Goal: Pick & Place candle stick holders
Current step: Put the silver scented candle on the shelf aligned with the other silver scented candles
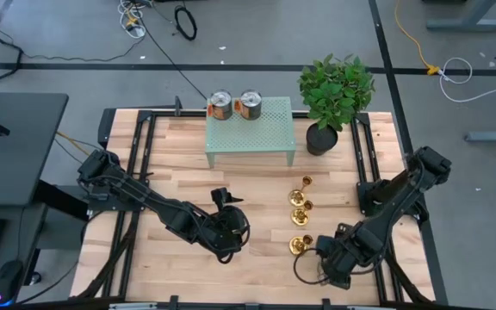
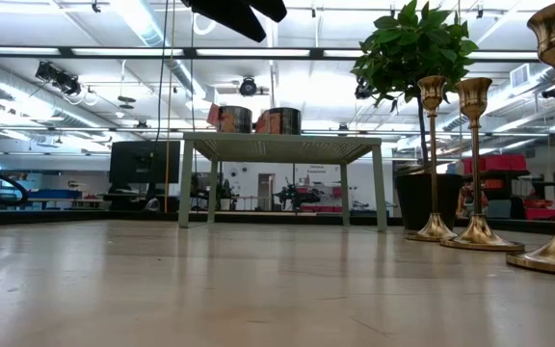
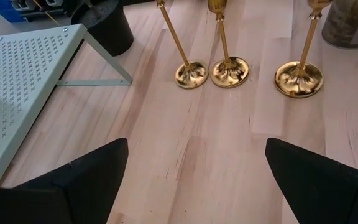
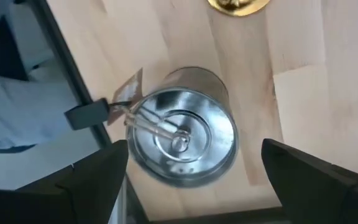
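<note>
Three gold candle stick holders (image 1: pixel 300 207) stand upright on their round bases in a row right of the table's middle. They also show in the left wrist view (image 3: pixel 229 70) and the low view (image 2: pixel 475 164). My left gripper (image 1: pixel 229 228) is open and empty, left of them, and faces them (image 3: pixel 194 180). My right gripper (image 1: pixel 330 263) is open by the near edge, its fingers pointing down above a silver tin can (image 4: pixel 182 127) without touching it. The base of the nearest holder (image 4: pixel 238 5) lies just beyond the can.
A pale green perforated stand (image 1: pixel 250 131) at the far middle carries two labelled tin cans (image 1: pixel 233 105). A potted plant (image 1: pixel 330 103) stands to its right. Bare wood lies between my left gripper and the holders. A black frame rail (image 4: pixel 73 81) runs beside the can.
</note>
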Available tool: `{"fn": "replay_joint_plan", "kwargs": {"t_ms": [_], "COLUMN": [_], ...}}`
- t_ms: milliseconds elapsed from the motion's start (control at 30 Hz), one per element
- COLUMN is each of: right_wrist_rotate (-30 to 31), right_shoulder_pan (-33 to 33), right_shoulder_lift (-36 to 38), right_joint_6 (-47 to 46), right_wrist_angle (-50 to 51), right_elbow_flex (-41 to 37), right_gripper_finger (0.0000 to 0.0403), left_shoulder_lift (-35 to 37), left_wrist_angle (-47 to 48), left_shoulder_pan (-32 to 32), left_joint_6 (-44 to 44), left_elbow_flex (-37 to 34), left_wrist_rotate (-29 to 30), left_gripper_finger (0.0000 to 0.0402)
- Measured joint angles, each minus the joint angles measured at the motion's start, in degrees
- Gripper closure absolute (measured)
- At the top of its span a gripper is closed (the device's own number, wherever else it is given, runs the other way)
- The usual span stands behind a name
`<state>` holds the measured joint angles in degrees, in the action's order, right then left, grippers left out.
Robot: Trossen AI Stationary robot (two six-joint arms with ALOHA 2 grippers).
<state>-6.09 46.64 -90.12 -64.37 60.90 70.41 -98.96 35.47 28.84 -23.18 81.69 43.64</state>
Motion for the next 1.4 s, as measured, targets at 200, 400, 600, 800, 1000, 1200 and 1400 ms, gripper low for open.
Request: {"fn": "replay_joint_plan", "kwargs": {"t_ms": [200, 400, 600, 800, 1000, 1200, 1400], "right_wrist_rotate": [0.68, 2.55, 3.08, 2.59, 2.62, 2.67, 2.64], "right_shoulder_pan": [1.4, 1.89, 2.2, 2.4, 2.39, 2.39, 2.39], "right_shoulder_lift": [-2.79, -3.55, -3.55, -3.59, -3.59, -3.59, -3.59], "right_joint_6": [-0.72, 0.34, 0.37, 0.37, 1.09, 6.72, 10.86], "right_wrist_angle": [1.62, 1.68, -0.21, -0.83, -3.52, -8.52, -11.04], "right_elbow_flex": [0.0, 0.0, -0.6, -0.85, -0.85, -0.9, -0.9], "right_gripper_finger": [0.003, 0.003, 0.003, 0.003, 0.003, 0.003, 0.003], "left_shoulder_lift": [0.0, 0.0, 0.0, 0.0, 0.0, 0.0, 0.0], "left_wrist_angle": [-0.92, -2.93, -3.79, -4.04, -4.44, -4.43, -4.4], "left_shoulder_pan": [-0.17, -0.17, -0.17, -0.17, -0.17, -0.17, -0.17], "left_joint_6": [0.07, 0.48, 0.46, 0.53, 1.36, 1.44, 1.51], "left_elbow_flex": [0.0, 0.0, 0.0, 0.0, 0.0, 0.0, 0.0], "left_wrist_rotate": [0.01, -1.51, -2.78, -3.41, -3.41, -3.41, -3.43], "left_gripper_finger": [0.0012, 0.0012, 0.0012, 0.0012, 0.0012, 0.0012, 0.0012]}}
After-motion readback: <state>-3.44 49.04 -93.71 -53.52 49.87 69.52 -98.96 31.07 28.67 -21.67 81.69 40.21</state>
